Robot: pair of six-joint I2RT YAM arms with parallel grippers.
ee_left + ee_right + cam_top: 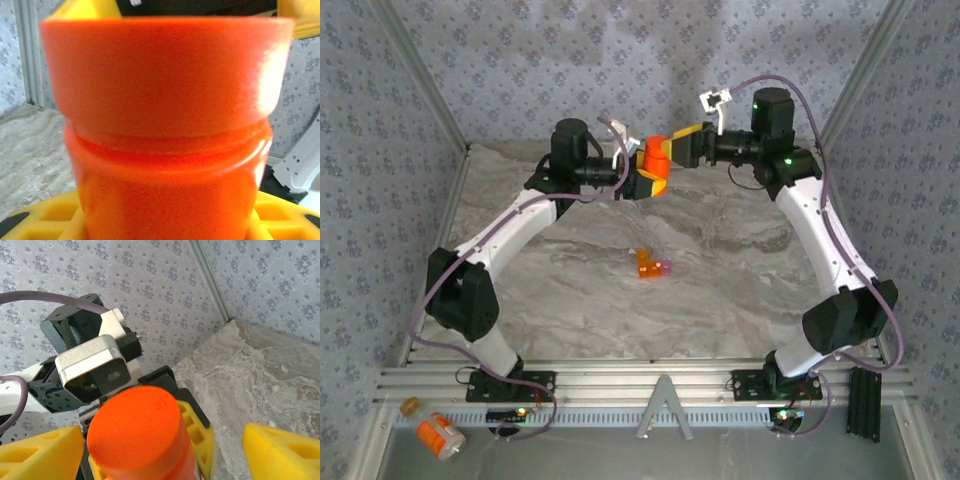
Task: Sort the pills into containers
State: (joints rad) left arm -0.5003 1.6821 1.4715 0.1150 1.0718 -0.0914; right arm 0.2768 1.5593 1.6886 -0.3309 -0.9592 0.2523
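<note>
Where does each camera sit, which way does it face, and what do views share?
Top external: above and behind the robot, looking down on the table; left end effector and right end effector meet at the pill bottle.
Left wrist: faces the bottle's side; own fingers below.
Right wrist: looks down on the cap; own fingers flank it.
Shared: all three see the bottle.

- Top view: set high behind the arm bases (510,385), it looks down and forward across the whole surface (740,270) to the back wall (640,60).
- Left wrist view: side-on to the bottle (170,125), so near that it blurs.
- Right wrist view: close, facing the cap (135,435) end-on, with the left wrist camera (95,371) behind.
- All three views share the bottle.
</note>
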